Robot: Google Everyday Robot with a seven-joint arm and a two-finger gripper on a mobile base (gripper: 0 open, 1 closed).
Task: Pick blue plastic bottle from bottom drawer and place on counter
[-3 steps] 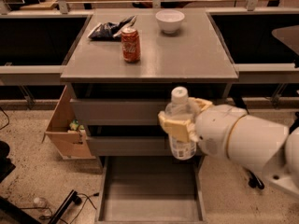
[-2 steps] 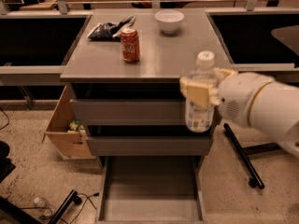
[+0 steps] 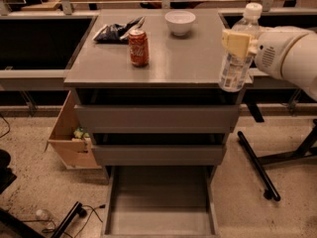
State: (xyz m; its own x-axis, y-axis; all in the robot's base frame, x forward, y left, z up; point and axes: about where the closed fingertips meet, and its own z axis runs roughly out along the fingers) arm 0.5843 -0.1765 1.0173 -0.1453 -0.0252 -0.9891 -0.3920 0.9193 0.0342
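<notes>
My gripper [image 3: 238,44] is shut on the blue plastic bottle [image 3: 236,68], a clear bottle with a white cap and pale label. It holds the bottle upright in the air at the right edge of the counter [image 3: 168,58], its base about level with the counter's front right corner. The bottom drawer [image 3: 161,202] is pulled open below, and its grey floor is bare.
On the counter stand a red soda can [image 3: 138,47], a white bowl [image 3: 180,22] and a dark snack bag [image 3: 115,31]. A cardboard box [image 3: 69,135] sits on the floor at the left. A black chair base [image 3: 267,167] lies at the right.
The gripper has lifted the bottle up and to the right, from in front of the drawer fronts to the counter's right edge.
</notes>
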